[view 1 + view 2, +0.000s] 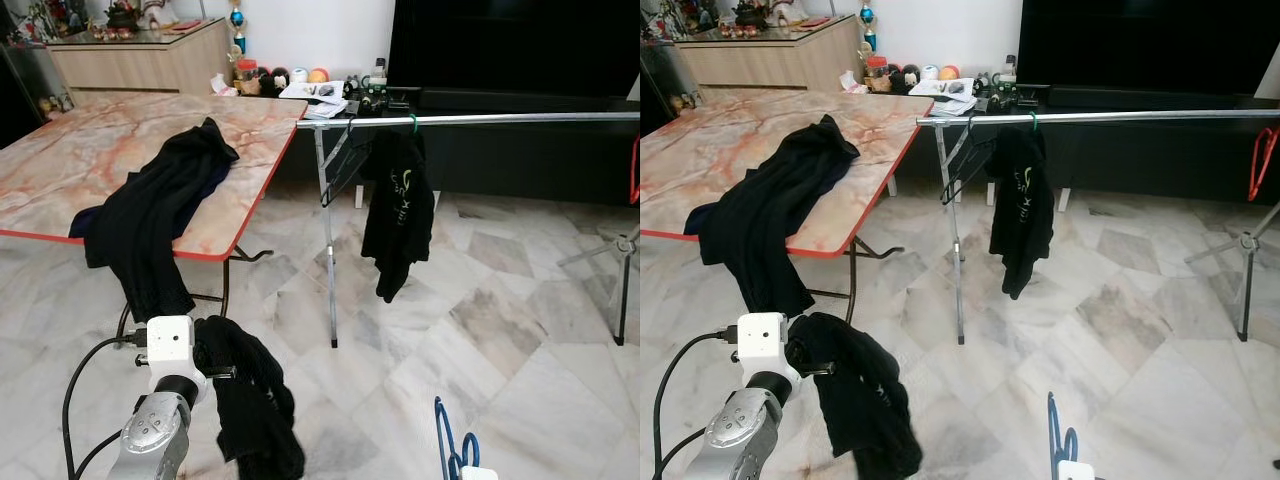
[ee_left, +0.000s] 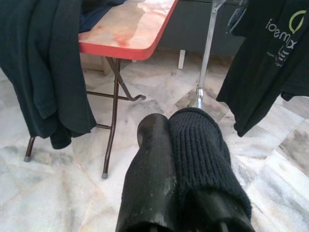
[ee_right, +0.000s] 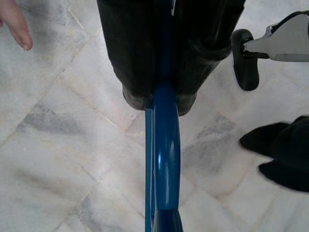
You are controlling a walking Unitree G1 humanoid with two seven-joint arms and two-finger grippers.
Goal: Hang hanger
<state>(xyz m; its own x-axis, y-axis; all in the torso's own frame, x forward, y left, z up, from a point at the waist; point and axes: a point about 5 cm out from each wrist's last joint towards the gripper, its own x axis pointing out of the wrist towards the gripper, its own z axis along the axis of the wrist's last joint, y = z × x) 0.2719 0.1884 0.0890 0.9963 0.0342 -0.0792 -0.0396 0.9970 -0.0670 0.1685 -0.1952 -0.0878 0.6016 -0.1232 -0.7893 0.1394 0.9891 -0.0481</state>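
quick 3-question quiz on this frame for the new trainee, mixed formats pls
1. True or false: the left tool grips a black knitted garment.
2. What does the right tool hold? A) red plastic hanger B) blue plastic hanger C) black T-shirt
3. Fill in: the black T-shirt with a green logo hangs from the silver metal ____.

Key
1. True: its fingers are closed on the knit fabric.
2. B: the blue plastic hanger is clamped between its fingers; the red plastic hanger hangs farther along the rail.
3. Rail: the silver metal rail beside the marble-patterned folding table.
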